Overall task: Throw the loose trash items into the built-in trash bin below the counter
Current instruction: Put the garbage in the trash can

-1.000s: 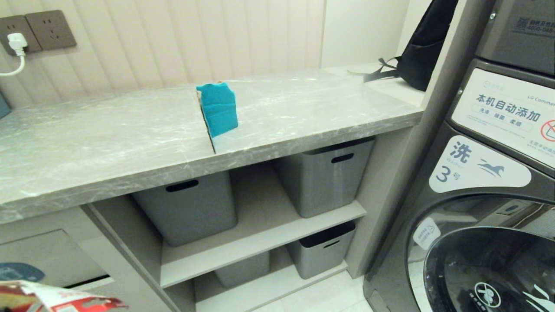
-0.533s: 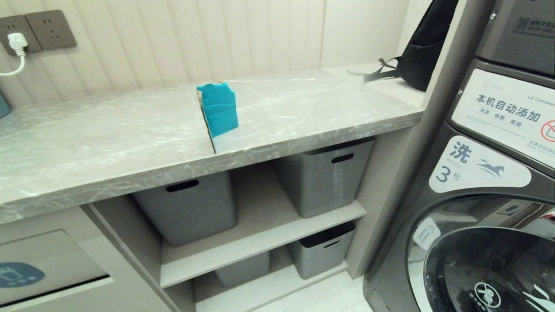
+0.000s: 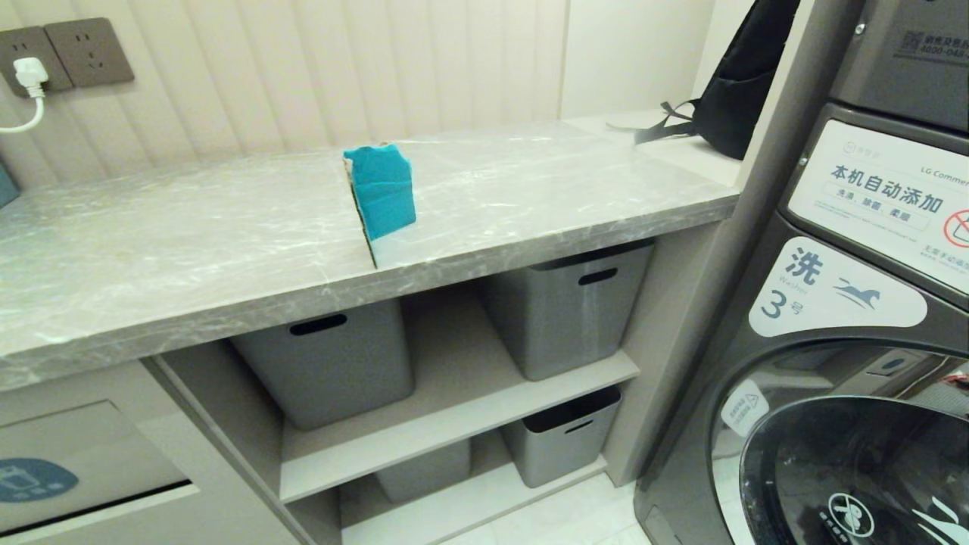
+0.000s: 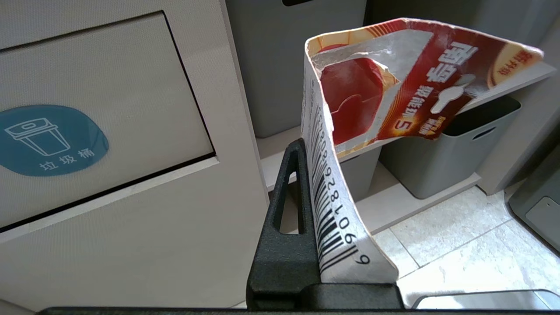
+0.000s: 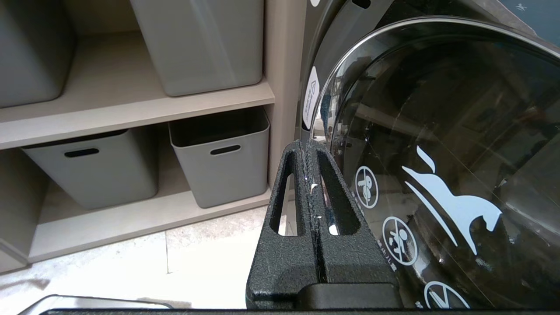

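Gone from the head view's lower left corner is the red-orange blister card (image 4: pixel 407 87); the left gripper (image 4: pixel 306 175) holds it clamped, low before the cabinet, just beside the trash bin flap (image 4: pixel 100 109) with its one blue sticker (image 4: pixel 48 140). One teal-and-brown cardboard piece (image 3: pixel 381 193) stands on the worktop (image 3: pixel 189 250). Four grey storage bins (image 3: pixel 333 363) fill the shelves. The right gripper (image 5: pixel 313 175), pressed together and empty, hangs by the washing machine door (image 5: pixel 437 153).

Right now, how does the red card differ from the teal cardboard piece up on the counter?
The red card is pinched in the left end effector down by the bin flap; the teal cardboard stands untouched on the counter. The card is glossy with a barcode; the cardboard is plain. Both are bent scraps.
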Motion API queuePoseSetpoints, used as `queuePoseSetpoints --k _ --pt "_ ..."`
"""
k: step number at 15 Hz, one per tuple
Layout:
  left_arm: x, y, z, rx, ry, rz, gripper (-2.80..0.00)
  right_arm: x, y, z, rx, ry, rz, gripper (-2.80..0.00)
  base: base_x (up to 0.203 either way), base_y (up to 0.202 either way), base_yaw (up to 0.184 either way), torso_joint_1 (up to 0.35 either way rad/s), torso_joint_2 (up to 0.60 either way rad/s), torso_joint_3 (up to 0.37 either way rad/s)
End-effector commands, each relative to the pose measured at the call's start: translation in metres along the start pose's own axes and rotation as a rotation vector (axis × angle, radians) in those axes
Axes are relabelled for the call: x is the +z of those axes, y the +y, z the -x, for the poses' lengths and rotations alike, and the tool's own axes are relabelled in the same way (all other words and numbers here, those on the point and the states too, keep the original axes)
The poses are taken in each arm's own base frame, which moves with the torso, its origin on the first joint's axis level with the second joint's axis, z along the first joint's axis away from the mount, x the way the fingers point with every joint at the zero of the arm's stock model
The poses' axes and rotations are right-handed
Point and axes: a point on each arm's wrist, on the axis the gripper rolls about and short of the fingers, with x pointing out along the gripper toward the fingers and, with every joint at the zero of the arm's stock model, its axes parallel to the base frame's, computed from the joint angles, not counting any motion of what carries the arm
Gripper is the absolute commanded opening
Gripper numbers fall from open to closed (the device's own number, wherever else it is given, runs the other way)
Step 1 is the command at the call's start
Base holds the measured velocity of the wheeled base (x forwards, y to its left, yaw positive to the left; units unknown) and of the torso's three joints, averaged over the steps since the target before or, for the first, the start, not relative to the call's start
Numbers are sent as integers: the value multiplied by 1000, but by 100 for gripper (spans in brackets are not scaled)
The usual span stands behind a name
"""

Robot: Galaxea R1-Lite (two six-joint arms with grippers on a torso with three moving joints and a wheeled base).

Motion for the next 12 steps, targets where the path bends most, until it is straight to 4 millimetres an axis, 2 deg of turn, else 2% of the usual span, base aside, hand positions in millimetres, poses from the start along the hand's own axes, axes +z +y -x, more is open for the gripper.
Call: queuePoseSetpoints --k 1,12 --pt "-1 0 0 3 -4 3 -280 0 0 0 1 -1 1 -280 0 0 0 0 0 0" --pt "-1 0 0 1 0 7 -280 0 0 0 2 -1 14 -280 0 0 0 0 0 0"
